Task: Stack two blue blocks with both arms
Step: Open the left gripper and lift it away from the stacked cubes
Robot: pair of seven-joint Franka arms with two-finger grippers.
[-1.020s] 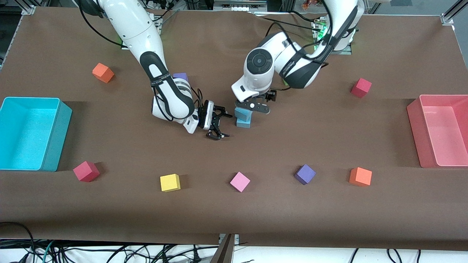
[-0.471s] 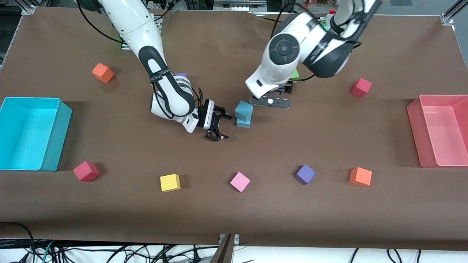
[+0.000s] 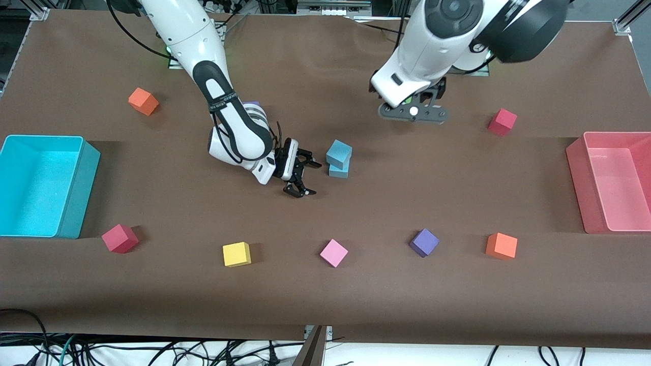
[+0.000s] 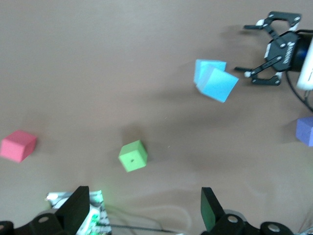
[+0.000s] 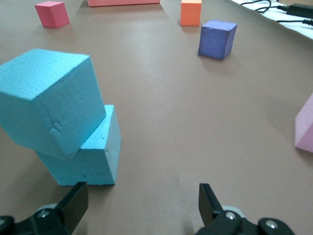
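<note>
My arms are white with black joints; my right gripper [image 3: 301, 178] is black. The blue blocks [image 3: 338, 158] are sky-blue on a brown table [image 3: 457, 193], far from a cyan bin [image 3: 81, 188].

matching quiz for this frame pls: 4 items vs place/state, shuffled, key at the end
Items:
1. upper blue block
2. left gripper
3. right gripper
4. pink cube

Places/states:
A. open, low beside the blue stack
B. on the table, nearer the front camera than the stack
C. skewed on the lower blue block
D. open, raised over the table, holding nothing

Pairs: 1-C, 2-D, 3-A, 4-B
</note>
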